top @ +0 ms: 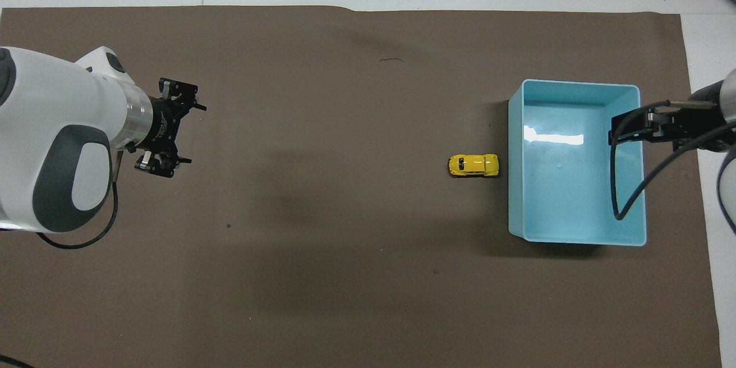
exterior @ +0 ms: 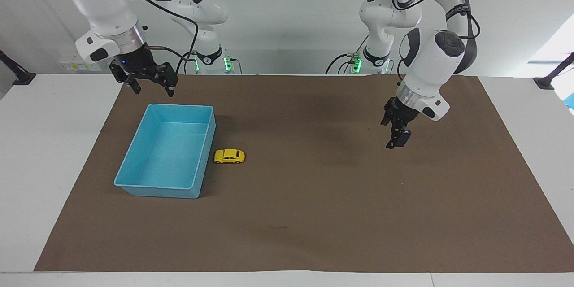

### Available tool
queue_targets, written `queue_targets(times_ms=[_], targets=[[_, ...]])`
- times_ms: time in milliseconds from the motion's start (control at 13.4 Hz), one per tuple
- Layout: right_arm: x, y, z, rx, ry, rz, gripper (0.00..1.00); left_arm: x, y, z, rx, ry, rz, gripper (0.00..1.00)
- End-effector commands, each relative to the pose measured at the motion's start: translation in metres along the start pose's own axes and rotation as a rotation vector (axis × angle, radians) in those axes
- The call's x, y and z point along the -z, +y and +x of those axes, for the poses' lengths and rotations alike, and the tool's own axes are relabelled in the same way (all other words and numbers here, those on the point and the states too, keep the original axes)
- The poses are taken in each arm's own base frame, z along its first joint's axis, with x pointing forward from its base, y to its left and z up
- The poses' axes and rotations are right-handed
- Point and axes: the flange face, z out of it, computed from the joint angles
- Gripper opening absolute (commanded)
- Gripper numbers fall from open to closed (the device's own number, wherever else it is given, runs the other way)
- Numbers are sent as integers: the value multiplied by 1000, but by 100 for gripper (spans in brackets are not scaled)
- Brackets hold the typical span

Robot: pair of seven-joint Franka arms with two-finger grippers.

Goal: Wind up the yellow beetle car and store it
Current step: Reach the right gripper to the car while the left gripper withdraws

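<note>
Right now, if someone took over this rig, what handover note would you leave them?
Left gripper: open, empty, up over bare brown mat toward the left arm's end.
Right gripper: open, empty, up by the blue bin's rim nearest the robots.
Yellow beetle car: on its wheels on the mat, beside the bin, outside it, untouched.
Bin: holds nothing.
Done: nothing that shows.
Left: grasp the car, wind it up, place it in the bin.

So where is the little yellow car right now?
The yellow beetle car sits on the brown mat right beside the blue bin, toward the right arm's end.
</note>
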Motion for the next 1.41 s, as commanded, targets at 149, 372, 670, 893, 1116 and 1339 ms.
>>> queue_targets(times_ms=[149,372,670,893,1116,1339], targets=[[-7,-20,-15,-47,-16,-1,100,19,-5,14,-330,23,47,100],[-26,-41,-13,-124,-6,3,100,27,-10,28,-515,21,48,100],[-50,-66,-15,-302,2,12,100,30,-18,30,-805,32,120,100],[-69,-86,-18,-441,3,15,100,39,-23,33,-977,22,141,100],[-86,-92,-15,-604,-5,13,100,50,-32,46,-1136,6,148,100],[-108,-107,-9,-765,-8,15,100,64,-37,47,-1246,-1,151,100]])
